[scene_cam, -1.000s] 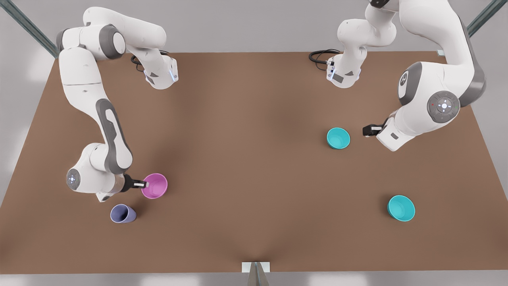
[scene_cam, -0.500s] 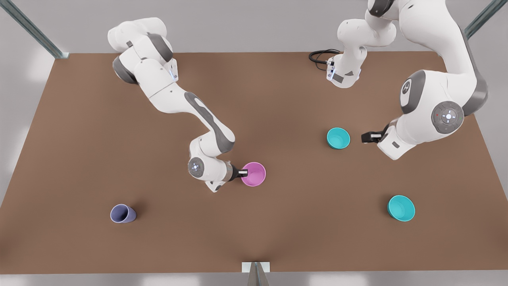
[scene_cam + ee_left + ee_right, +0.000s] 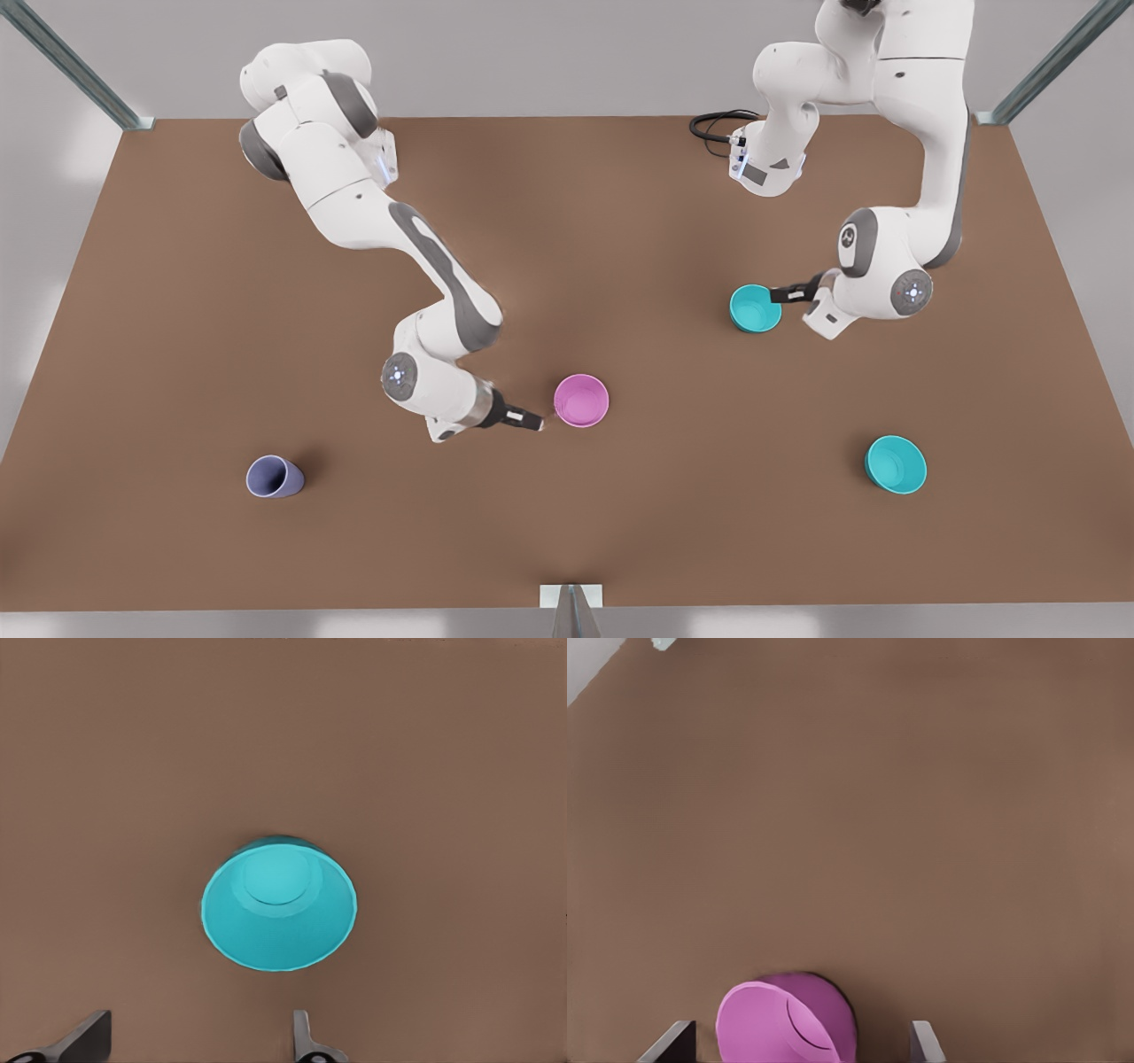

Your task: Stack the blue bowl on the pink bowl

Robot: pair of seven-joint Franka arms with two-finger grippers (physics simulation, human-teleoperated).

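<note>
The pink bowl [image 3: 581, 400] stands upright on the brown table near its middle. My right gripper [image 3: 533, 423] sits just off the bowl's rim on the front view's left side, open and holding nothing. In the right wrist view the pink bowl [image 3: 784, 1023] lies close in front of the right gripper [image 3: 797, 1050], whose fingers are spread wide. The blue bowl [image 3: 755, 308] rests on the front view's right half. My left gripper [image 3: 777, 295] hovers at its rim, open. From the left wrist the blue bowl [image 3: 279, 914] lies ahead of the left gripper [image 3: 197, 1047].
A second teal bowl [image 3: 896, 463] stands at the front right of the table [image 3: 620, 221]. A lavender cup [image 3: 274, 477] stands upright at the front left. A black cable [image 3: 713, 124] coils at the table's far edge.
The right gripper carried the pink bowl from the front view's left to the middle, let go and drew back. The left gripper closed in on the blue bowl's rim.
</note>
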